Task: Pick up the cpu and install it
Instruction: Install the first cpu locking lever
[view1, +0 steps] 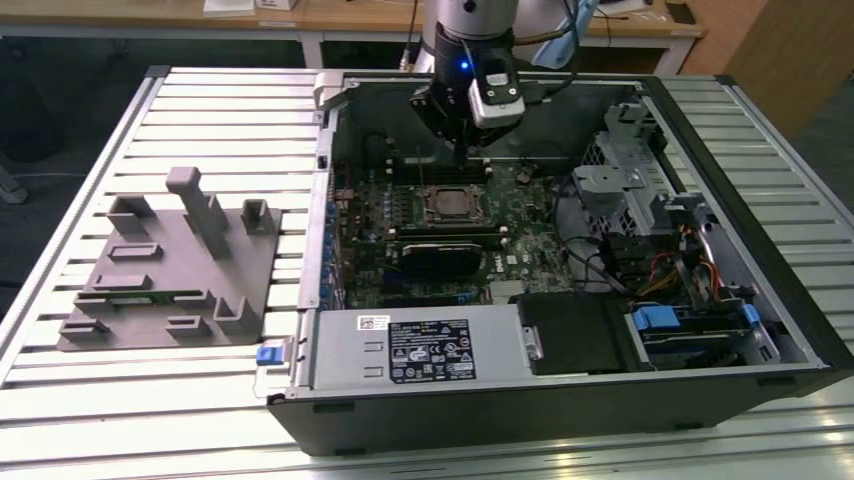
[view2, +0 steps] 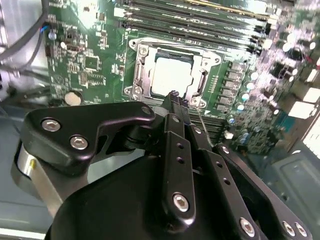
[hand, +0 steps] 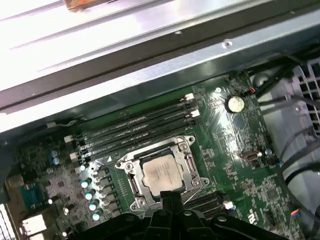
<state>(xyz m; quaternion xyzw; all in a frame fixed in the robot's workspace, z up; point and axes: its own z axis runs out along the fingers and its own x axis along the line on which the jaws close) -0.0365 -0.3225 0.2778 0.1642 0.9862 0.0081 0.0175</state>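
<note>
End effector: the black end effector (view1: 461, 152) hangs over the open computer case, above the far part of the motherboard. In the second wrist view its fingers (view2: 176, 107) are pressed together to a narrow tip with nothing between them; the tip (hand: 167, 199) also pokes into the first wrist view just beside the socket.
CPU: the cpu (view2: 171, 75) lies flat inside the socket frame on the motherboard, silvery top up; it is seen in both wrist views (hand: 161, 173) and, small, in the exterior view (view1: 447, 203).
Socket frame: a metal-rimmed frame (view2: 139, 75) surrounds the chip on all sides.
Gap: the fingertips sit near one edge of the socket; whether they touch it, I cannot tell.
Motherboard: green board (view1: 534, 245) lying in the case, with long memory slots (hand: 137, 127) running just beside the socket and a round coin battery (hand: 234, 103) farther off.
Computer case: black tower (view1: 561, 410) lying on its side, open, on the table (view1: 134, 420) of pale slats.
Power supply: long grey box with a white label (view1: 427, 348) along the near side of the case.
Grey fixture: a grey plastic fixture (view1: 180, 265) with upright posts stands on the table at the exterior view's left, just beside the case.
</note>
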